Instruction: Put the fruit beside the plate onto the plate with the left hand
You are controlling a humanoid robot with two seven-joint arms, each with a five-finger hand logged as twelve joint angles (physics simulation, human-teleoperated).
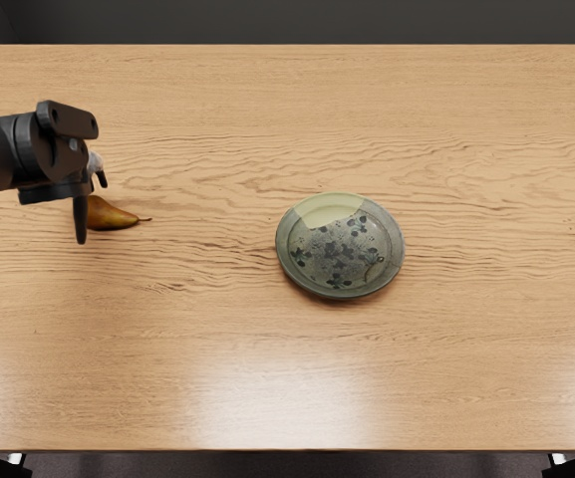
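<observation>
A brown pear (114,215) lies on its side on the wooden table, stem pointing right, well to the left of the plate. The plate (340,246) is round, grey-green with a dark floral pattern, and holds nothing. My left hand (88,207) comes in from the left edge and hovers right over the pear's left end, hiding part of it. One dark finger (81,225) hangs straight down just left of the fruit, and the others stay relaxed by the wrist. The fingers do not close around the pear.
The wooden table (287,378) spreads wide in every direction, with its front edge near the bottom of the view. About a plate's width of bare wood separates the pear from the plate.
</observation>
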